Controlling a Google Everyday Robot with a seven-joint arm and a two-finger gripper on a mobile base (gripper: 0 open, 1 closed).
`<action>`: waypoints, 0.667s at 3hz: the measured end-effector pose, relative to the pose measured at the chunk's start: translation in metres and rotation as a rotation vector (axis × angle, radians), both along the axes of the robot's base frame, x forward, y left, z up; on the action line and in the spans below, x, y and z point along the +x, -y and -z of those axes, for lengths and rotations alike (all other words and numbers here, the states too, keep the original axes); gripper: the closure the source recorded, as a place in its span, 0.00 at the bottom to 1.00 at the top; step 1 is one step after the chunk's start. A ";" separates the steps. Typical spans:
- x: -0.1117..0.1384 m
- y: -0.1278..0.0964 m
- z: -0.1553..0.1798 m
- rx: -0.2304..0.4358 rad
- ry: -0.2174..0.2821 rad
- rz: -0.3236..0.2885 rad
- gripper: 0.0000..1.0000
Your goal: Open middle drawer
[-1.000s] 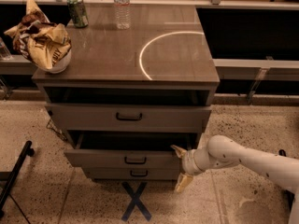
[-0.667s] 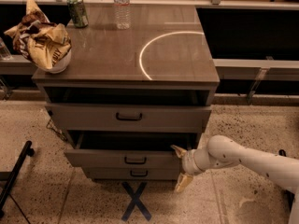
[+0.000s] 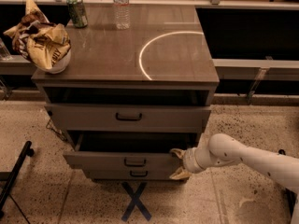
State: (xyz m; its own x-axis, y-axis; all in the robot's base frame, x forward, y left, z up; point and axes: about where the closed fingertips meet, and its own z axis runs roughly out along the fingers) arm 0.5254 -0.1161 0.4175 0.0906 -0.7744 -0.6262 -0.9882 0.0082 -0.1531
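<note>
Found the middle drawer pulled well out; judged the task nearly done. Saw the hand spread wide at its right end, holding nothing.

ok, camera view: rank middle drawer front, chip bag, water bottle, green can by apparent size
1. middle drawer front
2. chip bag
3. water bottle and green can: alike; bottle cropped at top, both farther back
The gripper is at the drawer's right end.
</note>
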 end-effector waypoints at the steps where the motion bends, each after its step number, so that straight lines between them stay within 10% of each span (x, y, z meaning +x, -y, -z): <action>1: 0.000 0.000 -0.009 0.000 0.000 0.000 0.30; 2: 0.000 0.000 -0.016 0.000 0.000 0.000 0.19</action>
